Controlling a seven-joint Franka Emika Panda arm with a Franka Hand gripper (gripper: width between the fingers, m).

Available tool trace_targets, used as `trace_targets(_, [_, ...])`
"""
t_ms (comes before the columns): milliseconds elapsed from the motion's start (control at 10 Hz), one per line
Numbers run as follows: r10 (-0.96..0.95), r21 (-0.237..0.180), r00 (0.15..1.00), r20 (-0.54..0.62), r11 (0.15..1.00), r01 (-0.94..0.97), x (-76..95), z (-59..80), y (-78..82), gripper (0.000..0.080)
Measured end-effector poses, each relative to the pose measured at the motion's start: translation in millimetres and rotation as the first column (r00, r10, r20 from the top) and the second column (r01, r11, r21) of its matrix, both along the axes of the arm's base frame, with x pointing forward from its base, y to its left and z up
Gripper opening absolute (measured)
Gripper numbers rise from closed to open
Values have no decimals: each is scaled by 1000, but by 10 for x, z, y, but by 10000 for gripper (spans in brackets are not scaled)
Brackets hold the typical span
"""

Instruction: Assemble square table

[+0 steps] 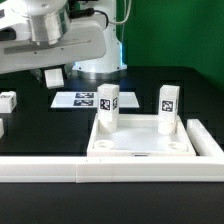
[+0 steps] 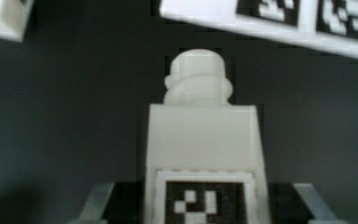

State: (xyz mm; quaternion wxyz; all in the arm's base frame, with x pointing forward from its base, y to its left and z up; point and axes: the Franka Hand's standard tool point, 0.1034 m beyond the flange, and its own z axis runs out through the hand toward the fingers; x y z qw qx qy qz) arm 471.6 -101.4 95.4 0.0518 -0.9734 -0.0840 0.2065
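Observation:
The white square table top (image 1: 150, 146) lies with its rim up against the front rail. Two white tagged legs stand upright in its far corner sockets, one on the exterior view's left (image 1: 108, 105) and one on the right (image 1: 168, 106). My gripper (image 1: 53, 77) hangs over the table at the back left, well away from the top. In the wrist view it (image 2: 202, 208) is shut on a third leg (image 2: 204, 140). The leg's tag is by the fingers (image 2: 108, 200) and its rounded tip (image 2: 197, 72) points away from them. A fourth leg (image 1: 8, 100) lies loose at the far left.
The marker board (image 1: 84, 100) lies on the black table behind the top; it also shows in the wrist view (image 2: 274, 22). A long white border rail (image 1: 100, 171) runs along the front, with a side arm (image 1: 207, 142) on the right. A white piece (image 1: 2, 128) sits at the left edge.

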Motion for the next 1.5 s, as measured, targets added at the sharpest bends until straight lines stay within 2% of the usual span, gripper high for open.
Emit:
trace_targets(200, [5, -8, 985, 171, 1000, -4, 305, 107, 44, 287])
trace_targets(400, [49, -12, 955, 293, 999, -48, 494, 171, 62, 287])
trace_targets(500, [39, -20, 925, 378, 999, -34, 544, 157, 11, 287])
trace_targets(600, [35, -26, 912, 409, 999, -27, 486, 137, -19, 287])
trace_targets(800, [29, -50, 849, 527, 999, -3, 533, 137, -136, 287])
trace_targets(900, [-52, -14, 831, 554, 997, 72, 554, 146, -95, 287])
trace_targets(1100, [-128, 38, 820, 557, 991, 129, 733, 215, 132, 287])
trace_targets(1300, [-156, 54, 806, 571, 987, 153, 908, 274, 320, 287])
trace_targets(1400, [-152, 47, 784, 603, 987, 155, 989, 296, 429, 287])
trace_targets(1500, [-126, 34, 779, 614, 990, 134, 964, 278, 388, 287])
